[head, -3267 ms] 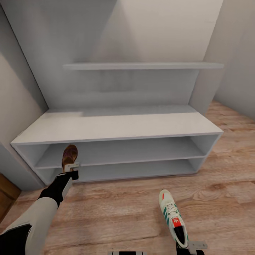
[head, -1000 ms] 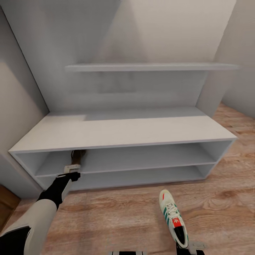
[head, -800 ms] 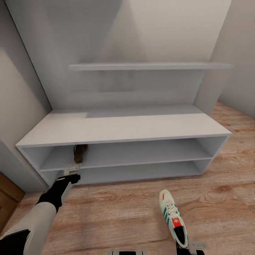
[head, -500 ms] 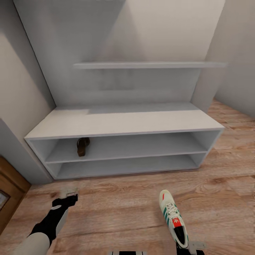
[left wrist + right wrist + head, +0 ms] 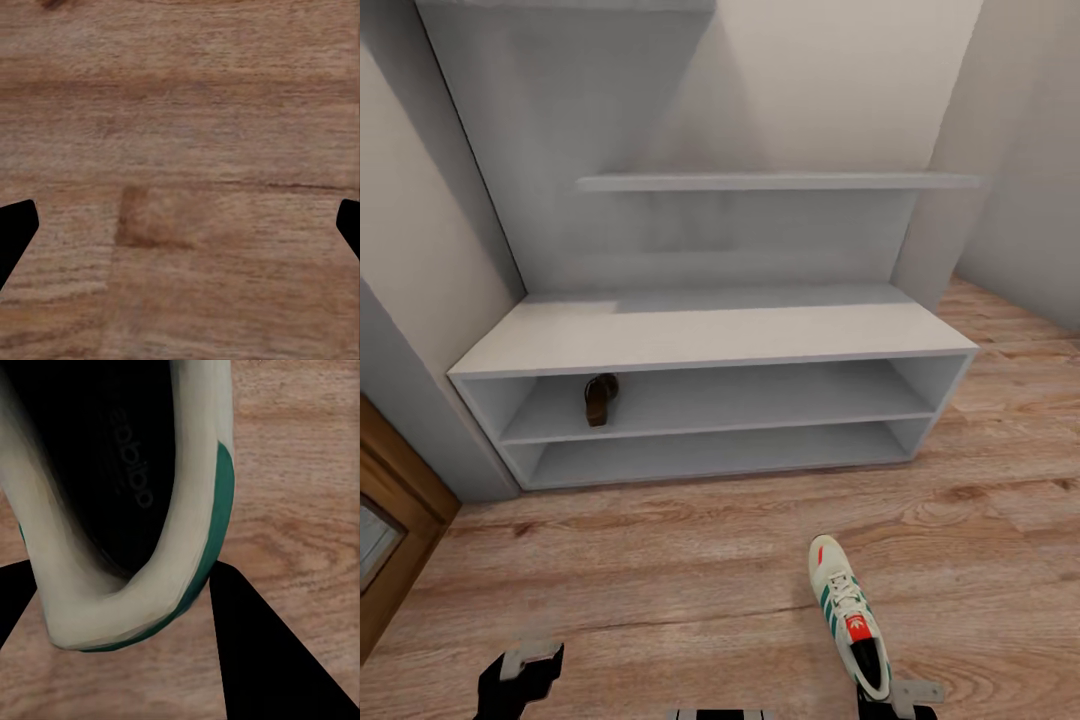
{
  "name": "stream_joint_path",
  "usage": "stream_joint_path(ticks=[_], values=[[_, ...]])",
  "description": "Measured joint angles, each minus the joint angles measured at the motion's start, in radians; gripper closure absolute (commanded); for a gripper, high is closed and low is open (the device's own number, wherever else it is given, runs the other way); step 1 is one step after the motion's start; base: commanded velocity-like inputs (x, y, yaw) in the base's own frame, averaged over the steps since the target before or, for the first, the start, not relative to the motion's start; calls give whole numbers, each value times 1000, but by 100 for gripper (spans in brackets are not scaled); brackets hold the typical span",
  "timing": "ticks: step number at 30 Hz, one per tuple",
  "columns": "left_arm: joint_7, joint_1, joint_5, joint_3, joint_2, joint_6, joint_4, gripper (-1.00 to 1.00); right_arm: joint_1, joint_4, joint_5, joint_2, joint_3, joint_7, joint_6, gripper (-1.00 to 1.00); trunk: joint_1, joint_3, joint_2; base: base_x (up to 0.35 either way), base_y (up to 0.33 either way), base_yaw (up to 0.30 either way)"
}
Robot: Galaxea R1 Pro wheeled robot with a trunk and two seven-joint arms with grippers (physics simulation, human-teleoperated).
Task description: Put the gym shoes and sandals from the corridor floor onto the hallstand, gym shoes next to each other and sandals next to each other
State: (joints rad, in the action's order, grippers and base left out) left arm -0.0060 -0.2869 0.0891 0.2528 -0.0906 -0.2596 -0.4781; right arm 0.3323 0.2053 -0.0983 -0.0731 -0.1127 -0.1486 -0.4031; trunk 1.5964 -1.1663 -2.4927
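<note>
Grey hallstand (image 5: 710, 335) held one sandal (image 5: 599, 398) on its upper shelf. Right gripper (image 5: 895, 700) was clenched on the gym shoe (image 5: 847, 612) at its heel collar — probably light and flexible, so grip the stiffer heel. Left gripper (image 5: 520, 678) hung spread and empty over the floor (image 5: 180, 112).

A home corridor, seen from my head camera.

I'm facing a low grey hallstand (image 5: 710, 335) set against pale walls, a floating wall shelf (image 5: 770, 182) above it, wood-plank corridor floor (image 5: 690, 570) underfoot, a sandal (image 5: 600, 398) on its upper shelf near the left end, and a wooden door frame (image 5: 395, 540).
</note>
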Motion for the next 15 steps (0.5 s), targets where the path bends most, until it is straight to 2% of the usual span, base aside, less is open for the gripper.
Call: stream_joint_path(ticks=[4,13,15], values=[[-2,37,-1,2,0,-22,3,-100,0,1,-2,1,0,0,0,100,0,0,0,-3,0,0],[-7,57,0,1,2,-31,3,-100,0,3,-4,2,2,-2,0,100,0,0,0,0,0,0],[-8,79,0,2,1,-63,0,-100,0,3,-4,2,2,-2,2,100,0,0,0,0,0,0]])
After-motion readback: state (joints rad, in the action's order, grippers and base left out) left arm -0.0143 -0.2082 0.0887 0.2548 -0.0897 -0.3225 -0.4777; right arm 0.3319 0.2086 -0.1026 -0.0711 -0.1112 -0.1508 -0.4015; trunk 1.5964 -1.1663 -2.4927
